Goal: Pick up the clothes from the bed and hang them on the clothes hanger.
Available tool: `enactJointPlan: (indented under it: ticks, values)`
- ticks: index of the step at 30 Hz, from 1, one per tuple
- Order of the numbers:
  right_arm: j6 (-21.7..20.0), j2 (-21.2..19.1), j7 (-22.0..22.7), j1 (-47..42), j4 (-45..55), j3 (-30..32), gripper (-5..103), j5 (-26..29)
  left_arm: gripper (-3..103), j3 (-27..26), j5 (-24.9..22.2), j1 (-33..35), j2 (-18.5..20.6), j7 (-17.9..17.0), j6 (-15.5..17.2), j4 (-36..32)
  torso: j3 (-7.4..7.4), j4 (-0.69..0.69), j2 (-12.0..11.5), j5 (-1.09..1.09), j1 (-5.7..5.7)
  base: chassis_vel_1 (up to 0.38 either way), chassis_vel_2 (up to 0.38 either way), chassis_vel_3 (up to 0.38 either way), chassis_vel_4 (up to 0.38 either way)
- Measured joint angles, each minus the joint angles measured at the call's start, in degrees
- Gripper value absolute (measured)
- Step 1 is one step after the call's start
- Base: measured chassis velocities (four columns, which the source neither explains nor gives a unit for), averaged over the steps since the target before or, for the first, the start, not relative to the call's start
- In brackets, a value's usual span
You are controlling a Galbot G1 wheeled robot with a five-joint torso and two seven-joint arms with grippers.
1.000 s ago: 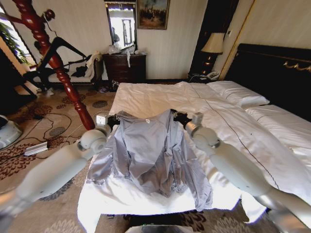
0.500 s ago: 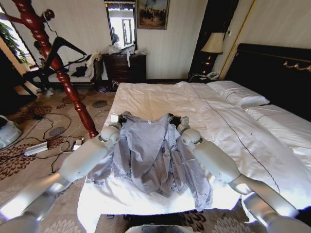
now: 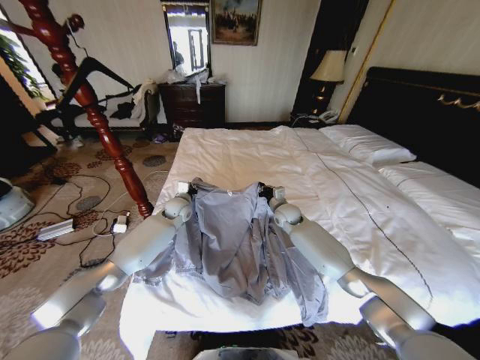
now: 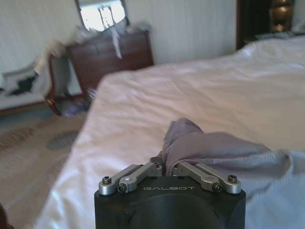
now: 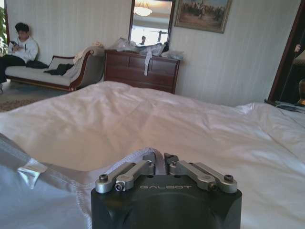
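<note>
1. A pale silver-grey jacket (image 3: 232, 240) lies spread on the white bed (image 3: 352, 187), near the bed's foot corner closest to the robot, its collar toward the middle of the bed and its hem toward the foot edge.
2. The left gripper (image 3: 185, 189) sits at the jacket's left shoulder. In the left wrist view its fingers (image 4: 167, 168) are closed, pinching a bunched fold of the grey fabric (image 4: 205, 148) that rises just above the duvet.
3. The right gripper (image 3: 271, 193) sits at the jacket's right shoulder. In the right wrist view its fingers (image 5: 162, 164) are drawn together at the white-piped edge of the jacket (image 5: 52, 191); the fabric reaches them, but the pinch itself is hidden behind the gripper body.
4. Both arms reach forward from the robot, one along each side of the jacket, the sleeves trailing beside them toward the foot edge.
5. A thin dark stitched line (image 3: 360, 199) runs along the duvet to the right of the jacket.
6. A red turned wooden post (image 3: 90, 101) stands on the patterned carpet beyond the bed's left edge.
</note>
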Motion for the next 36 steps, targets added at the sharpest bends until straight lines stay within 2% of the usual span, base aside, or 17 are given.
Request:
enactJointPlan:
  ticks: [1, 4, 6, 9, 11, 13, 14, 15, 17, 18, 20, 22, 24, 25, 26, 28, 36]
  values:
    - [0.0, 0.0, 0.0, 0.0, 0.0, 0.0, 11, 0.0, 6, 0.0, 0.0, 0.0, 0.0, 0.0, 0.0, 0.0, 0.0, 0.0, 0.0, 0.0, 0.0, 0.0, 0.0, 0.0, 0.0]
    - [0.1, 0.7, -0.3, -0.2, -1.1, 0.0, 27, -0.1, 23, 0.8, -1.4, 0.1, 0.8, 2.5, 0.6, -0.5, 0.0, 0.0, 0.0, 0.0, 0.0, 0.0, 0.0, 0.0, 0.0]
    - [0.1, 0.8, -0.4, -0.2, -1.4, 0.1, 32, -0.1, 23, 0.9, -1.8, 0.1, 1.0, 3.5, 0.5, -0.5, 0.0, 0.03, 0.0, 0.0, 0.0, 0.0, 0.0, 0.0, 0.0]
    - [0.2, 1.1, -0.5, -0.2, -1.7, 0.1, 49, -0.1, 38, 1.0, -3.7, -0.2, 2.1, 7.2, 0.1, -0.8, 0.0, 0.01, 0.0, -0.01, 0.0, 0.0, 0.0, 0.0, 0.0]
    - [0.2, 1.2, -0.5, -0.1, -1.8, 0.0, 49, -0.1, 44, 1.0, -4.4, -0.3, 2.5, 8.0, 0.3, -1.0, 0.0, 0.0, 0.0, -0.01, 0.0, 0.0, 0.0, 0.0, 0.0]
    - [0.2, 1.6, -0.8, 0.1, -2.4, 0.0, 60, -0.1, 49, 1.3, -6.2, -0.8, 3.4, 9.9, 1.6, -1.3, 0.0, 0.0, 0.0, -0.01, 0.0, 0.0, 0.0, 0.0, 0.0]
    - [0.3, 1.8, -0.9, 0.2, -2.8, 0.0, 60, -0.1, 55, 1.4, -6.6, -1.0, 3.8, 10.5, 2.1, -1.3, 0.0, 0.01, 0.0, -0.01, 0.0, 0.0, 0.0, 0.0, 0.0]
    - [0.5, 2.2, -1.1, 0.5, -3.5, 0.0, 66, 0.0, 61, 1.7, -7.0, -1.6, 4.3, 11.8, 2.8, -1.2, 0.0, 0.02, 0.0, -0.01, 0.0, 0.0, 0.0, 0.0, 0.0]
    - [0.8, 2.8, -1.4, 0.8, -4.3, 0.0, 66, 0.0, 67, 1.9, -7.1, -2.1, 4.7, 12.8, 3.1, -0.9, 0.0, 0.02, 0.0, -0.01, 0.0, 0.0, 0.0, 0.0, 0.0]
    - [0.9, 3.0, -1.6, 1.0, -4.8, 0.0, 77, 0.0, 72, 2.1, -7.1, -2.5, 5.1, 13.2, 3.3, -0.6, 0.0, 0.02, 0.0, -0.01, 0.0, 0.0, 0.0, 0.0, 0.0]
    - [1.2, 3.7, -1.9, 1.4, -5.8, -0.1, 87, -0.2, 77, 2.6, -7.5, -3.5, 6.2, 14.2, 4.5, -0.6, 0.0, 0.01, 0.0, -0.01, 0.0, 0.0, 0.0, 0.0, 0.0]
    - [1.3, 3.8, -2.0, 1.4, -6.1, -0.2, 87, -0.4, 83, 3.0, -8.0, -3.9, 7.0, 14.8, 5.3, -0.9, 0.0, 0.01, 0.0, -0.01, 0.0, 0.0, 0.0, 0.0, 0.0]
    - [1.3, 4.0, -2.1, 1.4, -6.3, -0.3, 97, -0.8, 93, 4.0, -9.4, -4.8, 8.9, 16.7, 7.0, -1.9, 0.0, 0.02, 0.0, -0.01, 0.0, 0.0, 0.0, 0.0, 0.0]
    - [1.3, 4.0, -2.1, 1.4, -6.3, -0.3, 97, -0.8, 93, 4.0, -9.4, -4.8, 8.9, 16.7, 7.0, -1.9, 0.0, 0.02, 0.0, -0.01, 0.0, 0.0, 0.0, 0.0, 0.0]
    - [1.3, 3.9, -2.1, 1.4, -6.3, -0.4, 99, -1.0, 97, 5.1, -10.0, -5.6, 10.6, 18.7, 8.7, -2.7, 0.0, 0.02, 0.0, 0.0, 0.0, 0.0, 0.0, 0.0, 0.0]
    - [1.3, 3.5, -2.2, 1.3, -6.4, -0.5, 100, -1.1, 100, 6.4, -9.5, -6.5, 12.0, 19.9, 11.1, -3.1, 0.0, 0.03, 0.0, -0.01, 0.0, 0.0, 0.0, 0.0, 0.0]
    - [1.3, -0.7, -3.4, -0.6, -2.4, -0.5, 100, 0.1, 100, 7.1, -10.1, -5.7, 14.2, 22.7, 9.4, -7.2, 0.0, -0.02, 0.0, 0.0, 0.0, 0.0, 0.0, 0.0, 0.0]
